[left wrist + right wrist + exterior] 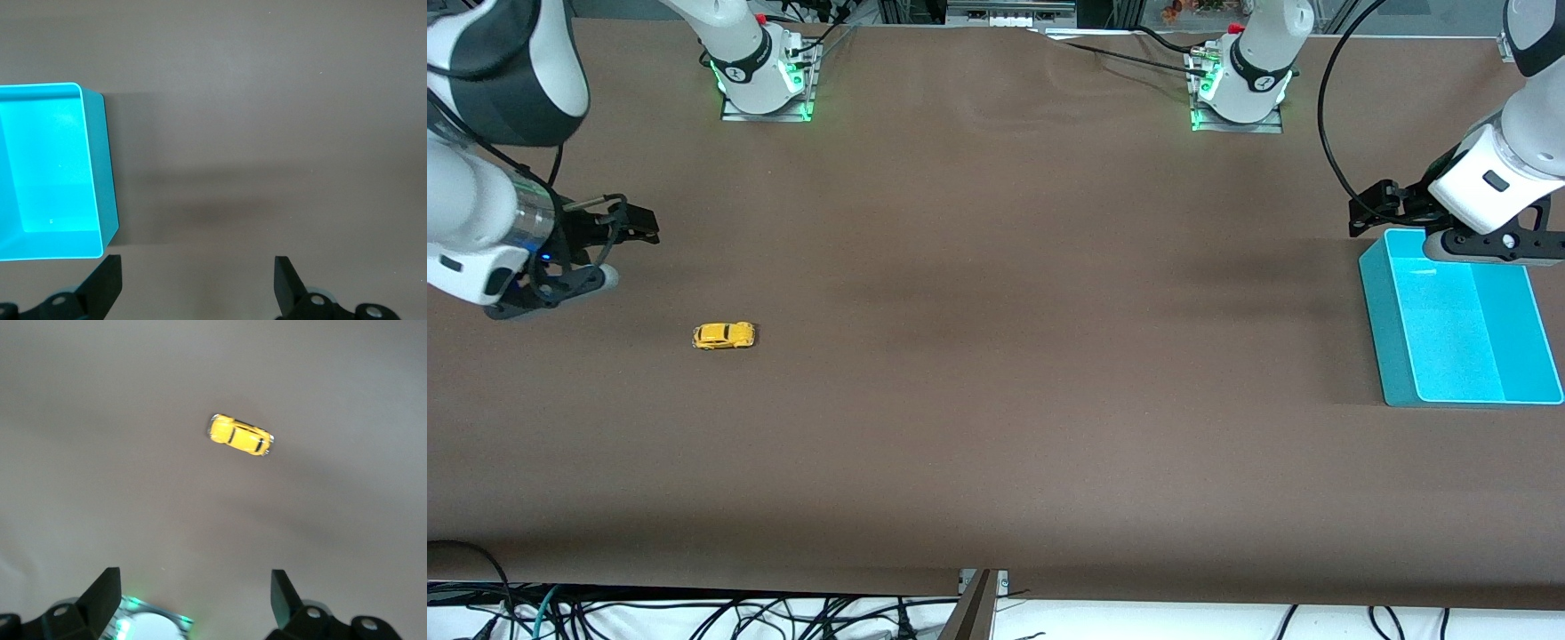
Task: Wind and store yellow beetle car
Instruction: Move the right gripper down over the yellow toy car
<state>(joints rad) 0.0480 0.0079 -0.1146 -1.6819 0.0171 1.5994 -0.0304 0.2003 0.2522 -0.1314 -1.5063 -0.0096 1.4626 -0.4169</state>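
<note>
The yellow beetle car (pixel 724 335) stands on its wheels on the brown table, toward the right arm's end. It also shows in the right wrist view (pixel 241 435). My right gripper (pixel 627 249) is open and empty, up in the air over bare table beside the car; its jaws (pixel 195 595) stand wide apart. The turquoise tray (pixel 1383 329) sits empty at the left arm's end and shows in the left wrist view (pixel 100 167). My left gripper (pixel 1374 209) is open and empty over the table by the tray's corner nearest the arm bases, jaws (pixel 197 283) wide apart.
The right arm's base (pixel 763 76) and the left arm's base (pixel 1240 89) stand with green lights at the table's edge farthest from the front camera. The right arm's base also shows in the right wrist view (pixel 150 627). Cables hang below the table's near edge (pixel 978 587).
</note>
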